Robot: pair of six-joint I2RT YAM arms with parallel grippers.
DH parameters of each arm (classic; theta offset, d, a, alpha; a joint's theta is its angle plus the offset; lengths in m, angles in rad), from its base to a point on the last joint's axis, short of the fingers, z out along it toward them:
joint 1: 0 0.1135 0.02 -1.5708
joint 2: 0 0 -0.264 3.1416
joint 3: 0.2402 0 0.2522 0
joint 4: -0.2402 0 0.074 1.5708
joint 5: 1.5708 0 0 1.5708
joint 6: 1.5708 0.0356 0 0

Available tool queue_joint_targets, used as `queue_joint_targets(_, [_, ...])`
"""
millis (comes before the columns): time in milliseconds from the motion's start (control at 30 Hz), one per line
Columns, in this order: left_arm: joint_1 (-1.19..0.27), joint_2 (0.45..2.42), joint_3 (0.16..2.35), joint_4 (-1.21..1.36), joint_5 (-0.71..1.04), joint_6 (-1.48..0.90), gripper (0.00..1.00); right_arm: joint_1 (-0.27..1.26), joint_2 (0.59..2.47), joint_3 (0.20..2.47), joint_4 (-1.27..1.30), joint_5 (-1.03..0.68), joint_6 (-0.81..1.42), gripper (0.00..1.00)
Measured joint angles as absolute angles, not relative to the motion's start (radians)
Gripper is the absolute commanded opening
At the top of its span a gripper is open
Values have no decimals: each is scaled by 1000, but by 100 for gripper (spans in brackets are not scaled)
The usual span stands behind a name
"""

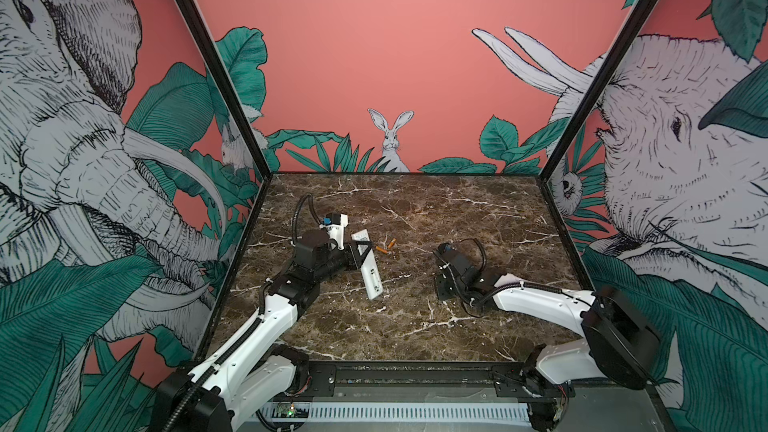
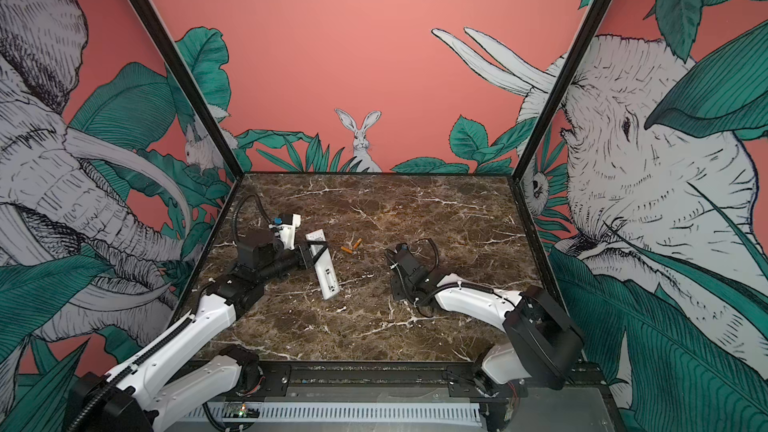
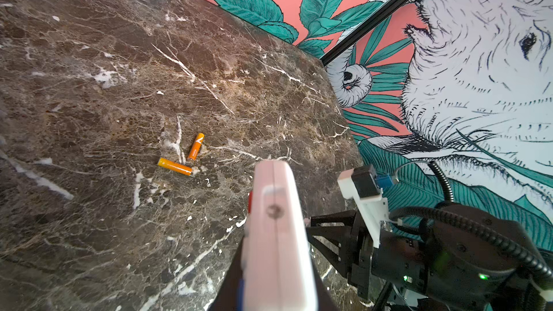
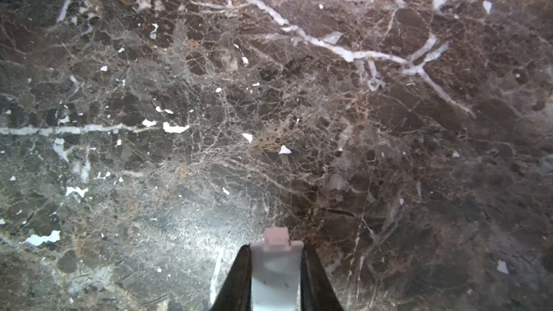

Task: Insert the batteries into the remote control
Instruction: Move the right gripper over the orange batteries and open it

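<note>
In both top views the left pincer (image 1: 362, 255) clamps the remote control (image 1: 371, 280), and the batteries (image 1: 385, 246) lie loose on the table (image 1: 415, 326) just beside it. In the left wrist view the remote is held edge-on, so it may twist when a battery is pressed in. In the right wrist view the right pincer (image 4: 275, 254) grips a white cover (image 4: 275, 273), which could slip out.

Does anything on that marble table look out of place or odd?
Two orange batteries lie loose, splayed in a V, on the marble table, not in the remote control, which the left tool grips askew. The right tool pinches a small white tabbed piece, possibly the remote's battery cover.
</note>
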State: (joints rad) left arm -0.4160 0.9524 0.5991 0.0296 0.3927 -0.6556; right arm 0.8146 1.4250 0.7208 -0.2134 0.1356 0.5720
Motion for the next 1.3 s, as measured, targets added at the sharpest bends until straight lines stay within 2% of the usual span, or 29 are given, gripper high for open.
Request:
queue_joint_targets(500, [-409,944,588,34,404,-656,0,813,1505,704,-152,139,604,16])
queue_joint_targets(600, [-408,944,588,36,405,-658,0,813,1512,704,-146,139,606,24])
queue_joint_targets(767, [-407,939,588,36,404,-661,0,813,1512,701,-147,138,619,49])
queue_joint_targets(867, [-407,937,588,35,404,-662,0,813,1502,696,-159,140,619,57])
queue_joint_targets(1067, [-400,936,588,32,404,-663,0,813,1424,732,-253,157,577,66])
queue_joint_targets(1300, [-351,950,588,34,422,-680,0,813,1392,871,-345,176,481,67])
